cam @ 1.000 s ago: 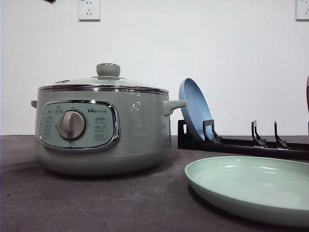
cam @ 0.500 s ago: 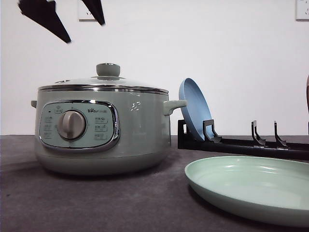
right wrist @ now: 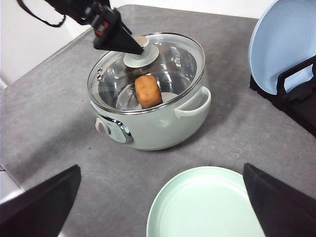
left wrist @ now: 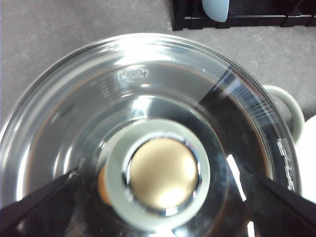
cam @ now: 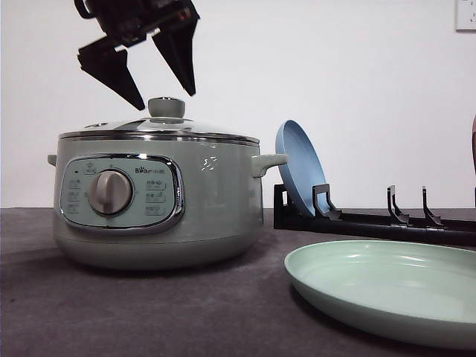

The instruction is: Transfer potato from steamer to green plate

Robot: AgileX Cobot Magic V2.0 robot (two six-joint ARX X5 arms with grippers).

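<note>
The round sage-green steamer [cam: 158, 201] sits at the left of the front view on the dark grey, finely grained table [cam: 149, 312], smooth-walled, with a chrome-rimmed control panel and a grey dial [cam: 111, 193]. Its domed glass lid [right wrist: 148, 74] is closed, topped by a pale green knob [left wrist: 158, 174] with a shiny gold-toned cap. Through the glass, the oval orange-brown potato [right wrist: 148, 91] lies inside the pot, matte and slightly dimpled, its long axis running roughly up and down in the right wrist view.

My left gripper [cam: 165, 92] hangs just above the knob with its black pointed fingers spread apart, grasping nothing. My right gripper [right wrist: 163, 207] is likewise spread wide and empty, above the glossy pale mint green plate [cam: 387, 286] lying flat at the lower right. A smaller blue plate [cam: 299, 167] stands tilted in a black rack [cam: 372, 223] behind it.
</note>
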